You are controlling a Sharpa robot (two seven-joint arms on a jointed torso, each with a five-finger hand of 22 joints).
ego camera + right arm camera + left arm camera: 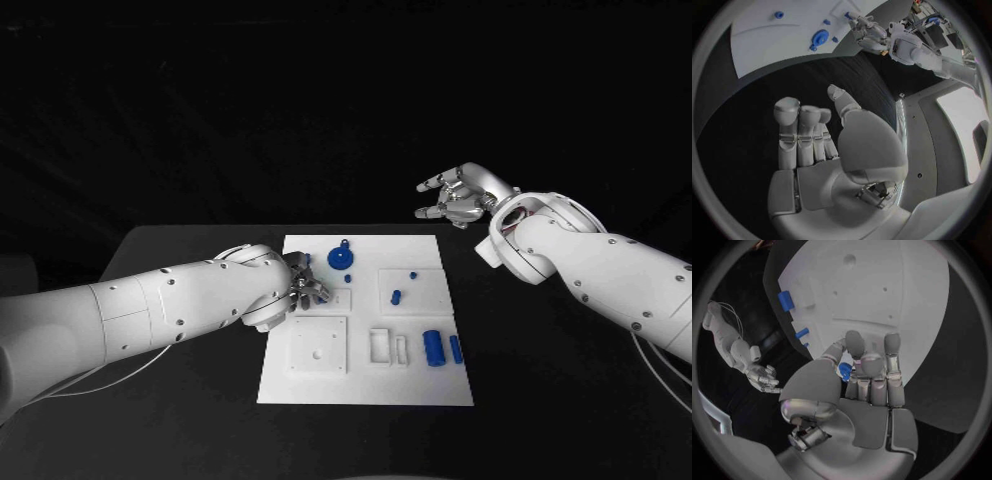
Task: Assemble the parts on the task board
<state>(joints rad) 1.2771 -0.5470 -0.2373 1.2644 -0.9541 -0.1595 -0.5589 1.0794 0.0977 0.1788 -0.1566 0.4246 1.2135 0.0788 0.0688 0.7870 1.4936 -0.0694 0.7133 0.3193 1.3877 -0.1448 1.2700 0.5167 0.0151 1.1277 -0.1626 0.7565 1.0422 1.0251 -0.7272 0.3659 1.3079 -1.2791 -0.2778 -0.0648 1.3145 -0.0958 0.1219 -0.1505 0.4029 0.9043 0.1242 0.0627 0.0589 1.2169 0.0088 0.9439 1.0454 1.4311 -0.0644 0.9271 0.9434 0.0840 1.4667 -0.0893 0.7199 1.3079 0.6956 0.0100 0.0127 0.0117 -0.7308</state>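
L hand (303,288) pinches a small blue part (844,371) over the task board (368,390) (its left edge). R hand (462,197) off the board's far right corner, fingers apart, holding nothing.

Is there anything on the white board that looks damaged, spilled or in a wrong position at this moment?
Nothing stands out. The white task board lies flat on the black table, and the small blue parts rest on it undamaged. The left hand pinches one small blue piece; the right hand hovers open beyond the board.

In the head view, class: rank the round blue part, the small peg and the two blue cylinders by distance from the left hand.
1. Round blue part, far end, by the left hand.
2. Small peg, mid-board.
3. Blue cylinders, near right corner.
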